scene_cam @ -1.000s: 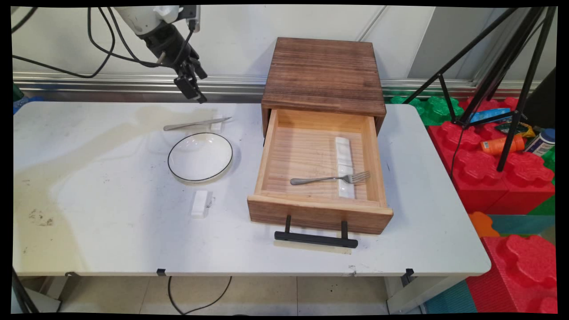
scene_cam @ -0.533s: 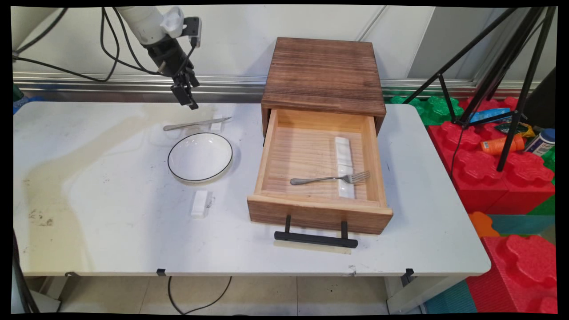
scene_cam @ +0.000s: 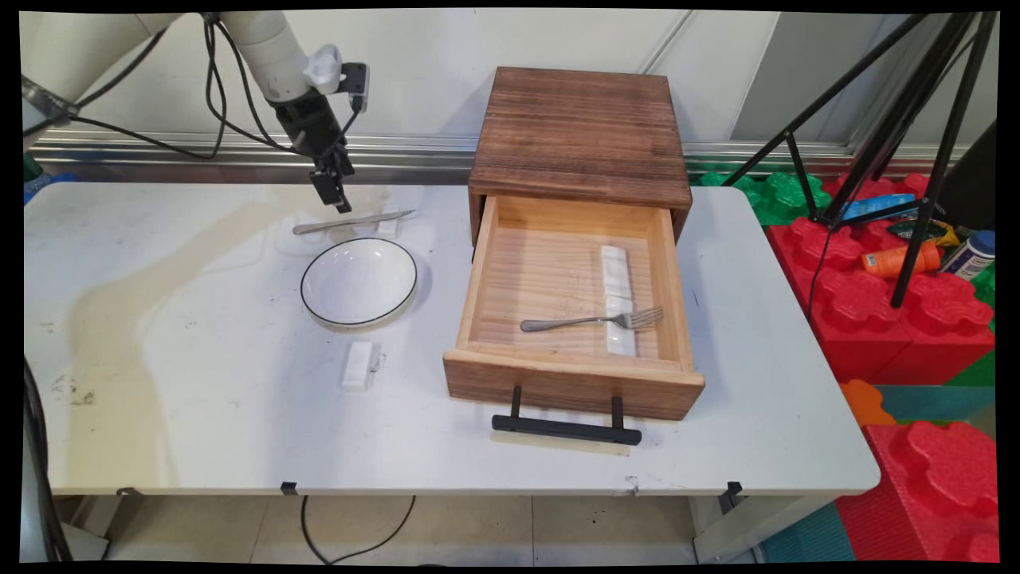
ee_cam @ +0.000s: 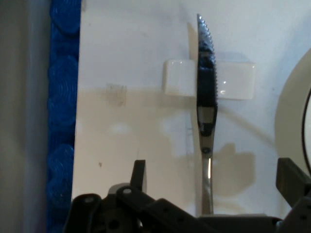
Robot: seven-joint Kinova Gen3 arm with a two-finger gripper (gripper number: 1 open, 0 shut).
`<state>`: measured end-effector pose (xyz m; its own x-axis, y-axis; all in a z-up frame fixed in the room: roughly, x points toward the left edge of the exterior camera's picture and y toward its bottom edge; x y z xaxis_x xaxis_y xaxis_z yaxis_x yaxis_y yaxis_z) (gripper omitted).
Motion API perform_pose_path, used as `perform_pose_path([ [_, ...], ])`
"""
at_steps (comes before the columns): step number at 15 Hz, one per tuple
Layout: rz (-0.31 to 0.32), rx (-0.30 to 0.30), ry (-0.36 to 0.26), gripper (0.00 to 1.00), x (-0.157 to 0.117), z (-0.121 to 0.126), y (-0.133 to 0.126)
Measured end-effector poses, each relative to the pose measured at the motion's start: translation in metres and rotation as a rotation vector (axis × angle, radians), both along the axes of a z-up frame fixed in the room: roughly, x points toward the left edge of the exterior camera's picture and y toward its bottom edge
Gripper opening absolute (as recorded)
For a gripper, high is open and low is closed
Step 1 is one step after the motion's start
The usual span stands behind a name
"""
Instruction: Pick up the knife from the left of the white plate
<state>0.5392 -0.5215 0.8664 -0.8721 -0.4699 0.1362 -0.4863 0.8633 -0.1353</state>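
Note:
A silver knife [scene_cam: 351, 222] lies at the back of the table, its blade propped on a small white rest [scene_cam: 389, 221]. My gripper [scene_cam: 338, 199] hangs just above the knife's middle, open and empty. In the hand view the knife [ee_cam: 206, 97] runs straight up between the two spread fingers [ee_cam: 139, 174], with its serrated blade across the white rest [ee_cam: 177, 77]. A white plate with a black rim [scene_cam: 358, 281] sits just in front of the knife, and its edge [ee_cam: 291, 111] shows at the right of the hand view.
A second white rest [scene_cam: 358, 364] lies nearer the front. A wooden box [scene_cam: 582, 127] has its drawer [scene_cam: 574, 383] pulled open, holding a fork [scene_cam: 594, 320] on a long white rest [scene_cam: 616, 275]. Tripod legs [scene_cam: 916, 143] and red foam blocks [scene_cam: 916, 319] stand to the right.
The gripper has come down toward the table and now hangs close over the knife. Nothing on the table has moved.

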Motion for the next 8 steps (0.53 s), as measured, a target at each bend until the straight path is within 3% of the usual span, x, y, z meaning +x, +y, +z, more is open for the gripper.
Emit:
perform_pose_path([
  [8,0.005,0.051,-0.013,1.0,0.004,-0.034,-0.021],
])
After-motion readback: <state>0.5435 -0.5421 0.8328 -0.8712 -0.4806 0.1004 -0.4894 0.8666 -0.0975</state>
